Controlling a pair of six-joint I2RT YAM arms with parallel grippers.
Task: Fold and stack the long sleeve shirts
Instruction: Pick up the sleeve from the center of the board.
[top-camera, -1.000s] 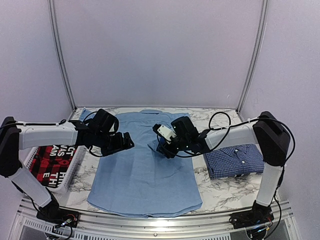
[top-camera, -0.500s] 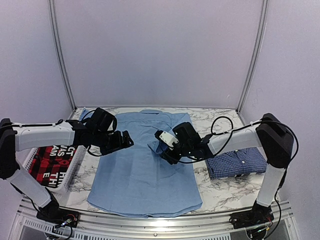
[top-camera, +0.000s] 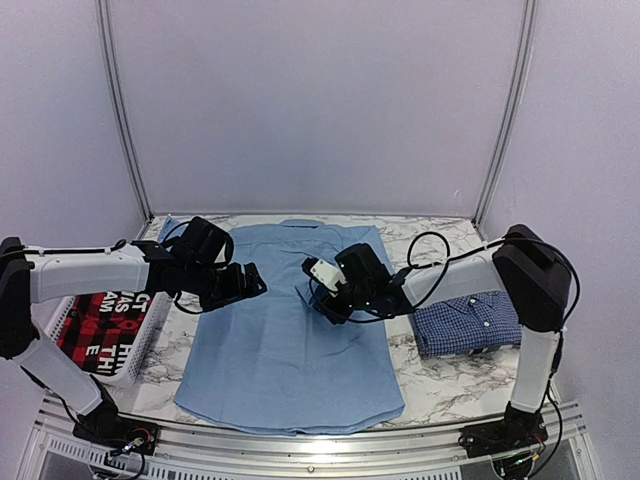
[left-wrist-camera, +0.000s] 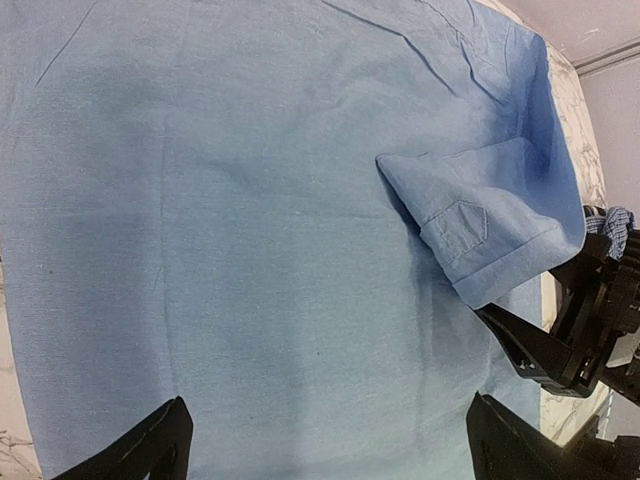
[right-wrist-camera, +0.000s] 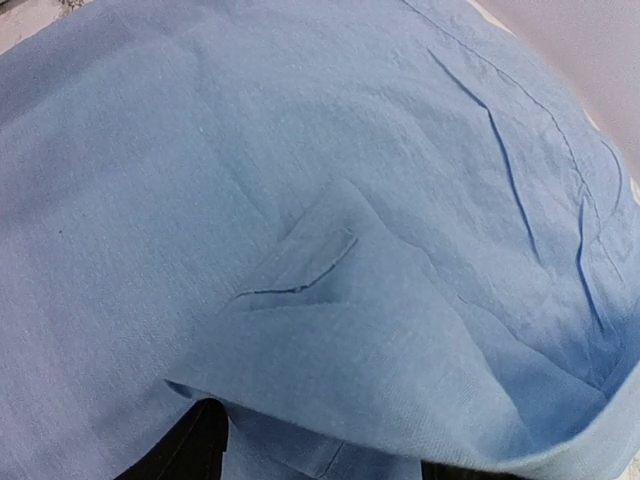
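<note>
With the light blue shirt (top-camera: 290, 340) spread flat mid-table, limp and light, I judge its turned-over cuff (left-wrist-camera: 490, 235) the place to pinch; my left gripper (top-camera: 252, 282) hovers, jaws spread, while cloth hides whether my right gripper (top-camera: 322, 305) grips.

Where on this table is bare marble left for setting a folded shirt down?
Bare marble lies near right, bordered by the light blue shirt and the folded checked shirt, and at the far right corner behind the latter. Crowded over the shirt's middle, between the left gripper and right gripper.
</note>
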